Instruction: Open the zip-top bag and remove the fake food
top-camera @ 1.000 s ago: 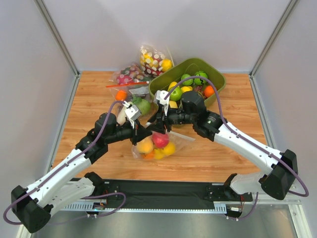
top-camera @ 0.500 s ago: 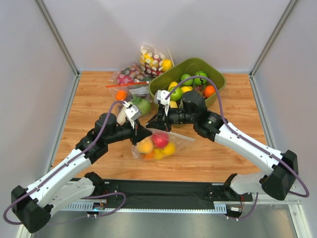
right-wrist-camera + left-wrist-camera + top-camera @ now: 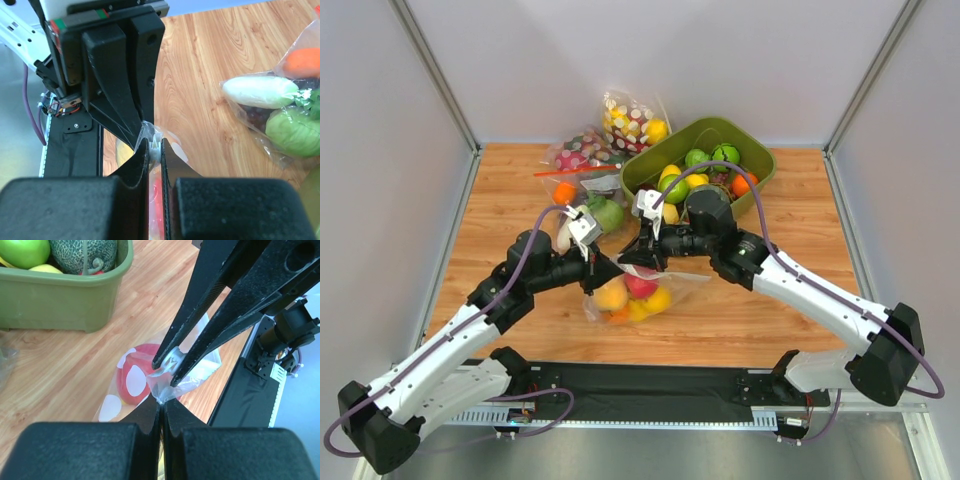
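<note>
While left pincer (image 3: 161,404) and right pincer (image 3: 154,146) each pinch shut on zip-top bag (image 3: 678,284) mouth, I'd part them slowly, watching for slip.

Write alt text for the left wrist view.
The left gripper, at the bottom edge, and the right gripper, from the upper right, both pinch clear plastic of the polka-dot zip-top bag. A red fake food piece shows inside; a green bin stands on the wooden table, upper left.

Green bin (image 3: 640,170) of fruit at the wooden table's (image 3: 800,200) back, filled clear bags (image 3: 582,158) just left of it
</note>
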`<state>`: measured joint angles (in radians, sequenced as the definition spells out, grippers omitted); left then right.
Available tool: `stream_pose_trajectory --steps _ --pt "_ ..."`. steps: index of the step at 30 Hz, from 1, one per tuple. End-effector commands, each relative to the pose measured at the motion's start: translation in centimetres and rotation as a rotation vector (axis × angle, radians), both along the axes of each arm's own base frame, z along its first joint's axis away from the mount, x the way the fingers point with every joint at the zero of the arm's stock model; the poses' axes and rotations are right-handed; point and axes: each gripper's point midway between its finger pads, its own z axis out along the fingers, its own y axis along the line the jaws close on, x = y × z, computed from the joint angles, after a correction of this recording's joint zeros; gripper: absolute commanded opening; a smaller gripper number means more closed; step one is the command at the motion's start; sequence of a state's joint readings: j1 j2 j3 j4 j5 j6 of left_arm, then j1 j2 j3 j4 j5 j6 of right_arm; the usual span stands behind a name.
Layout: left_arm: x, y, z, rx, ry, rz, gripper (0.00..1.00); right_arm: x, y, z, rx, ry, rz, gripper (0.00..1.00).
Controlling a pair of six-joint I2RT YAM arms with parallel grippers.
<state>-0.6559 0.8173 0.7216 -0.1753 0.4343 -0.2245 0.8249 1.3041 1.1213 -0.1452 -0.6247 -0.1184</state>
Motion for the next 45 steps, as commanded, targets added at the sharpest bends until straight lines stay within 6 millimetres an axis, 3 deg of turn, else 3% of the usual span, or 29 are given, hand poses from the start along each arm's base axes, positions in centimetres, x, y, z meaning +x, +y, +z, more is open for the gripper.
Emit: stream_pose_trajectory --steps 1,6,13,20,23,24,27,45 --pt "0.5 0.3 4.3 -0.054 -0.114 0.019 0.0 0.1 -0.8 -0.8 -0.033 -0.022 -0.033 0.0" --pt "0.1 0.0 3.6 -0.022 -0.08 -0.014 0.0 -0.1 -0.9 -0.2 -0.014 -0.022 -0.034 0.0" --pt "-1.1 -1.0 3.8 -0.027 -0.069 -0.116 0.44 -0.6 -0.7 1.6 0.027 -0.035 -0.001 0.0" --pt "-1.2 -2.2 3.4 -0.024 -0.026 -0.19 0.48 -1.0 -0.5 2.1 0.048 -0.031 0.015 0.0" --pt "-1.0 -2.5 2.8 -0.019 -0.015 -0.193 0.34 -1.2 -0.6 2.4 0.054 -0.035 0.019 0.0" --pt "-1.0 -2.5 2.8 -0.021 -0.015 -0.194 0.21 -1.2 -0.7 2.5 0.056 -0.038 0.018 0.0" --pt "-0.9 -2.4 2.9 -0.018 -0.021 -0.183 0.0 -1.1 -1.0 2.6 0.055 -0.045 0.012 0.0" --pt "1.1 0.3 3.6 0.012 -0.102 0.019 0.0 -2.8 -1.9 -1.4 -0.025 0.072 0.034 0.0"
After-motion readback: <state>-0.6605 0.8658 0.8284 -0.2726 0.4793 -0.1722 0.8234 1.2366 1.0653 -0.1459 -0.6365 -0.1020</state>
